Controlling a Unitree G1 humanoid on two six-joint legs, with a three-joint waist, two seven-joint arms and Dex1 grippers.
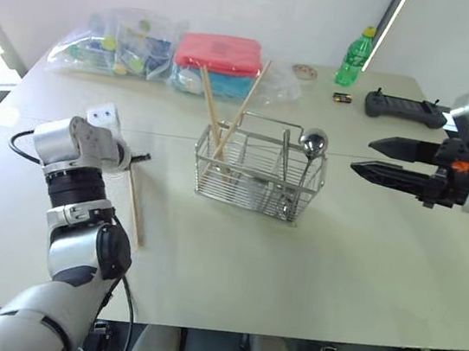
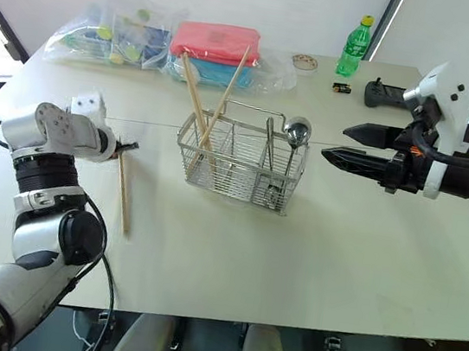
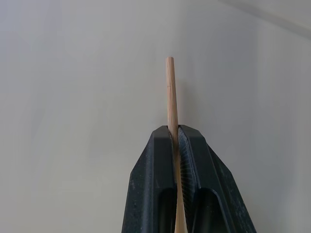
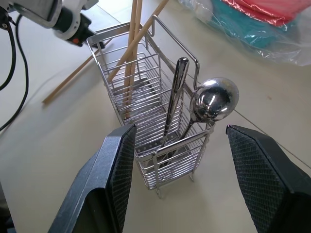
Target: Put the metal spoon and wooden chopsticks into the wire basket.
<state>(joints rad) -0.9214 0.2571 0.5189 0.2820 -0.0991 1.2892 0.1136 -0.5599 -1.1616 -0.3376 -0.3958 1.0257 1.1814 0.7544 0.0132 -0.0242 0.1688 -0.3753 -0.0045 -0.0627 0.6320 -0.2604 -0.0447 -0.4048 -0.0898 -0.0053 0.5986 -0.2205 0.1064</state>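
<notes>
Wooden chopstick (image 3: 170,97), the last on the worktop (image 1: 361,272), sits clamped in the left tool (image 3: 177,138); next, lift it into the wire basket (image 1: 256,178) beside the metal spoon (image 1: 313,141). Right tool (image 1: 364,155) hovers apart.

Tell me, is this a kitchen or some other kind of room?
Probably not a kitchen; more like a test room. The plain white table holds a wire basket, a black remote controller, a green bottle and bagged supplies beside a bare wall.
</notes>
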